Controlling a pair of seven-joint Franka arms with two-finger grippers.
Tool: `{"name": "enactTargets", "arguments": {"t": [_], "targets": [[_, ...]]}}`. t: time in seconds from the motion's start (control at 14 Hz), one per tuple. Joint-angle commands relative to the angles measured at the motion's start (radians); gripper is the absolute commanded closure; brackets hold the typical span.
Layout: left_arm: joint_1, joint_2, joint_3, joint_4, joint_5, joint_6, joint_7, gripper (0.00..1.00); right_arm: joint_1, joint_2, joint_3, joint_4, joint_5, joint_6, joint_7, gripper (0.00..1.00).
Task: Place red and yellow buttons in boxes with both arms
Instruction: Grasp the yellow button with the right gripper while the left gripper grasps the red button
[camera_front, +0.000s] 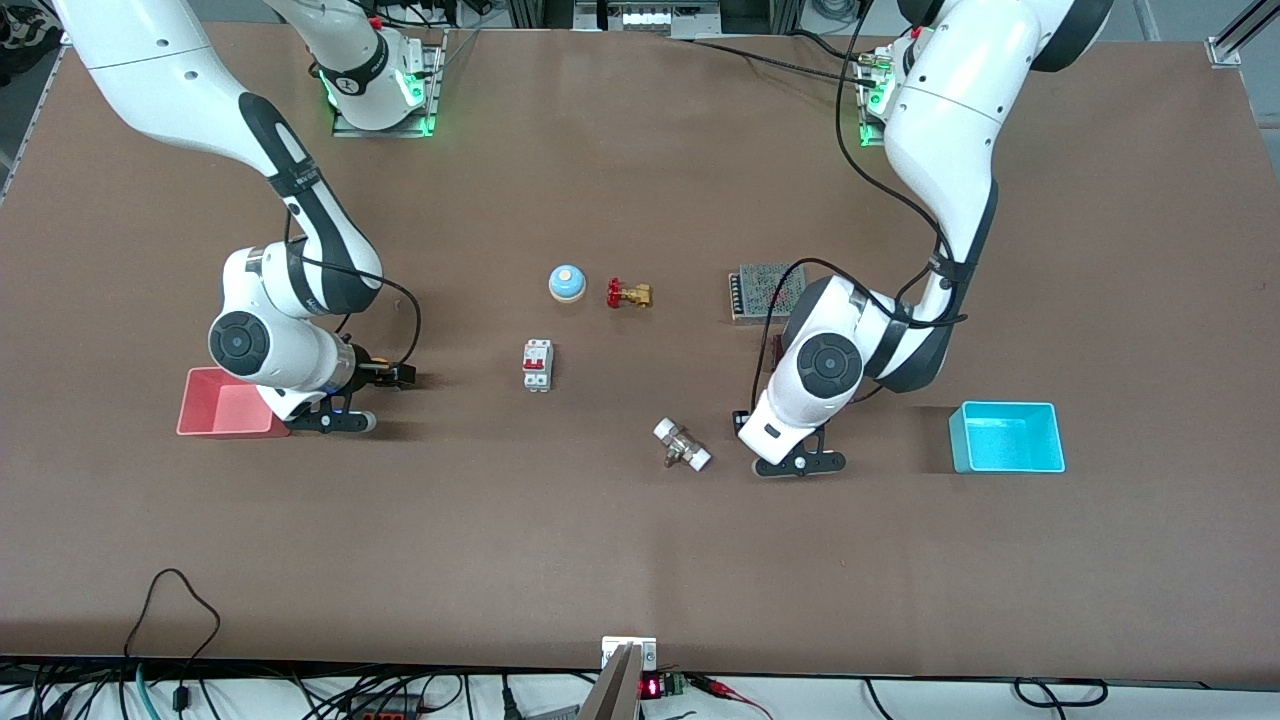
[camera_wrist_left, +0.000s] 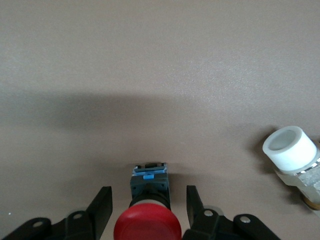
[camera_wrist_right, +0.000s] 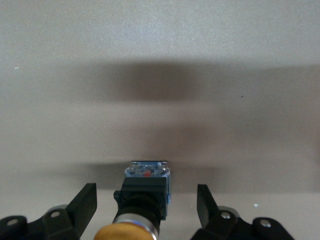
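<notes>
The red button (camera_wrist_left: 147, 227) stands upright on the table between the open fingers of my left gripper (camera_wrist_left: 148, 192), which touch neither side of it. In the front view that gripper (camera_front: 745, 420) is low over the table beside the white-capped fitting, and its hand hides the button. The yellow button (camera_wrist_right: 142, 200) stands upright between the open fingers of my right gripper (camera_wrist_right: 146, 190), also untouched. That gripper (camera_front: 388, 376) is low beside the pink-red box (camera_front: 215, 405). The cyan box (camera_front: 1005, 437) stands toward the left arm's end of the table.
A white-capped fitting (camera_front: 683, 445) lies close to my left gripper and shows in the left wrist view (camera_wrist_left: 290, 147). A circuit breaker (camera_front: 538, 365), a blue dome (camera_front: 567, 283) and a brass valve (camera_front: 628, 294) sit mid-table. A mesh-topped block (camera_front: 765, 290) is by the left arm.
</notes>
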Motion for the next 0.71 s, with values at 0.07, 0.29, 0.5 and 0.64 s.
{"name": "enactTargets", "arguments": {"t": [0.07, 0.29, 0.5, 0.64], "targets": [[-0.008, 0.014, 0.003, -0.002, 0.010, 0.032, -0.005, 0.41, 0.003, -0.005, 0.003, -0.015, -0.017, 0.012, 0.015, 0.39], [-0.005, 0.012, 0.003, -0.002, 0.010, 0.029, 0.008, 0.82, 0.003, -0.005, 0.003, -0.018, -0.017, 0.010, 0.008, 0.75], [0.009, -0.027, 0.009, 0.004, 0.010, 0.003, 0.008, 0.87, 0.007, -0.007, 0.003, -0.018, -0.017, 0.007, 0.008, 1.00], [0.026, -0.082, 0.017, 0.021, 0.018, -0.088, 0.009, 0.86, 0.007, -0.021, 0.003, -0.018, -0.017, 0.002, 0.008, 1.00]]}}
